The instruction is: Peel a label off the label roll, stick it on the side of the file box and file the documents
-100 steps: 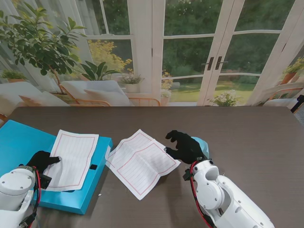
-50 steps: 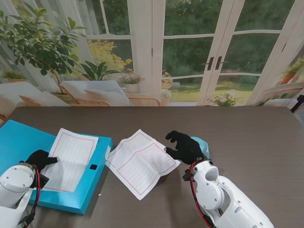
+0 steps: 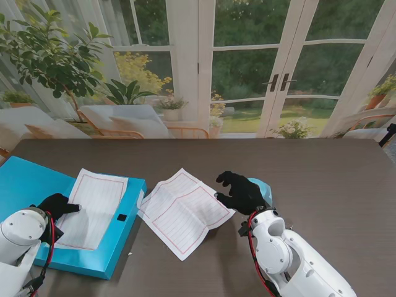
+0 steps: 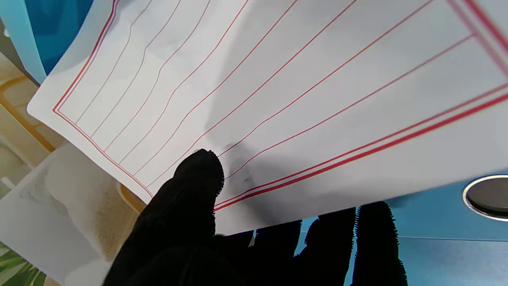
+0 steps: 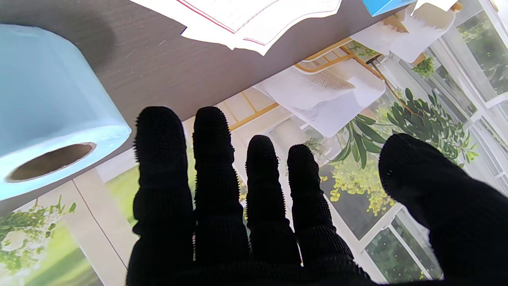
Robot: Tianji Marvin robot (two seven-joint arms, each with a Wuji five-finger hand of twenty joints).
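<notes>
The blue file box (image 3: 25, 179) lies flat at the left of the table. A red-lined document sheet (image 3: 93, 207) rests on it, and my left hand (image 3: 57, 205) is opening at that sheet's near left edge: in the left wrist view the thumb (image 4: 198, 178) is over the sheet (image 4: 278, 91) and the other fingers sit under it. More lined sheets (image 3: 184, 210) lie loose in the middle of the table. My right hand (image 3: 240, 193) hovers open just right of them, fingers spread. The pale blue label roll (image 3: 263, 189) stands behind it, close beside the fingers (image 5: 158, 159) in the right wrist view.
The dark wooden table (image 3: 322, 179) stretches bare to the right and far side. The box's finger hole (image 4: 488, 196) shows near my left fingers. Chairs and plants stand beyond the far edge, in front of the glass doors.
My left hand has slid a little farther from me along the sheet's edge, and the sheet's far left corner has shifted slightly rightward on the box. The right hand has not moved.
</notes>
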